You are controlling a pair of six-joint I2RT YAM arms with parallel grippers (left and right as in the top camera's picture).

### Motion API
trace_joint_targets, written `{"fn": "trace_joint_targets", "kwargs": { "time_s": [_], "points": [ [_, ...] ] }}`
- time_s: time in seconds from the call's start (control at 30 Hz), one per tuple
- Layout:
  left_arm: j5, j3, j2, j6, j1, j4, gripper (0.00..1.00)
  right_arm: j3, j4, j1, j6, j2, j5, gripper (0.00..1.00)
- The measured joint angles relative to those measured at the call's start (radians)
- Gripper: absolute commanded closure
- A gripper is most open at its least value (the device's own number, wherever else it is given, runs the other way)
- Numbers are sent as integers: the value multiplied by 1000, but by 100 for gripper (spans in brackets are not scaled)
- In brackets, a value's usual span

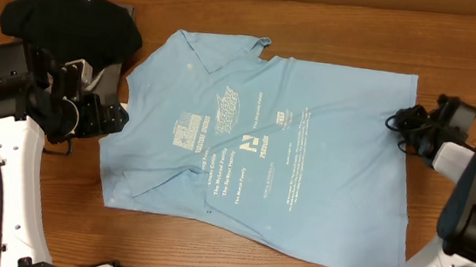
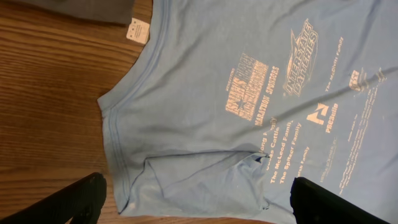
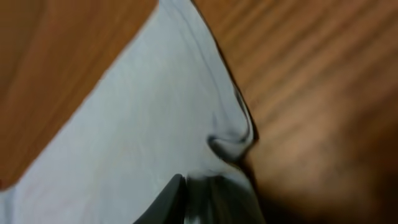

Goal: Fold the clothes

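The right gripper (image 3: 198, 196) looks pinched shut on a corner of the blue T-shirt (image 1: 263, 145), and the cloth bunches up right by its tips. To fold well, I think it should hold tight, lift the corner only a little, and carry it flat across so the cloth does not drag or wrinkle. The left gripper (image 2: 198, 208) hangs over the neck end of the T-shirt with its two fingers wide apart, holding nothing. The T-shirt lies spread out, print up, in the middle of the bench (image 1: 336, 20), between both grippers. One sleeve is folded in over it. At the far left corner sits a black shirt (image 1: 69, 21).
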Motion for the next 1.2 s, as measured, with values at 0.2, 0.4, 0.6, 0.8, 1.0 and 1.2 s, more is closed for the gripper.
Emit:
{"fn": "trace_joint_targets", "kwargs": {
  "time_s": [0.2,0.4,0.6,0.8,1.0,1.2],
  "points": [
    [19,0,0,0,0,2,2,18,274,13,141,121,24,93],
    [33,0,0,23,-17,11,0,109,205,19,177,150,73,75],
    [45,0,0,60,-119,79,0,313,-86,14,113,154,-11,36],
    [101,0,9,85,-240,248,7,380,-372,11,43,36,-85,34],
    [74,4,117,100,-304,401,28,402,-629,12,20,-293,-121,35],
    [5,5,346,98,-387,470,52,420,-860,42,11,-564,-139,35]
  ]
}}
